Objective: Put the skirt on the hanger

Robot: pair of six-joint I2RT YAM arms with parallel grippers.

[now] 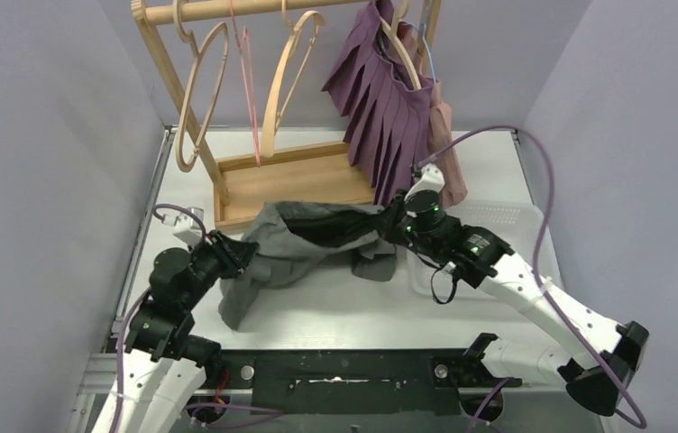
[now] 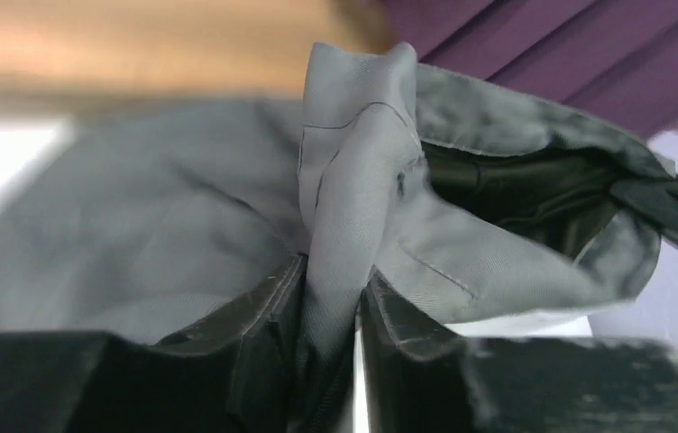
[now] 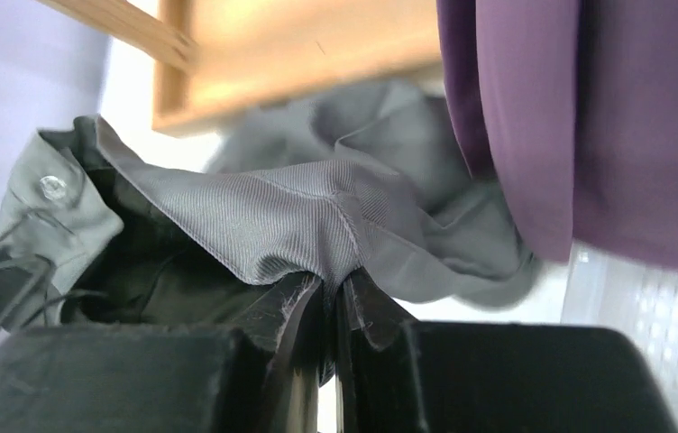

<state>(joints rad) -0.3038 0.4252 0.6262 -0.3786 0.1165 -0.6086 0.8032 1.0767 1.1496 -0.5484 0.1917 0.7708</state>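
Observation:
A grey skirt (image 1: 295,239) with a dark lining is stretched between my two grippers well above the table, in front of the wooden rack. My left gripper (image 1: 238,253) is shut on its left waist edge; the fabric (image 2: 353,207) bunches up between the fingers (image 2: 263,316). My right gripper (image 1: 394,221) is shut on the right waist edge (image 3: 317,216). Empty wooden hangers (image 1: 202,95) (image 1: 290,77) hang from the rack's rail.
A purple pleated skirt (image 1: 389,99) hangs on a hanger at the rail's right end, right above my right gripper. The rack's wooden base (image 1: 290,185) lies behind the grey skirt. A white perforated basket (image 1: 507,221) sits at the right.

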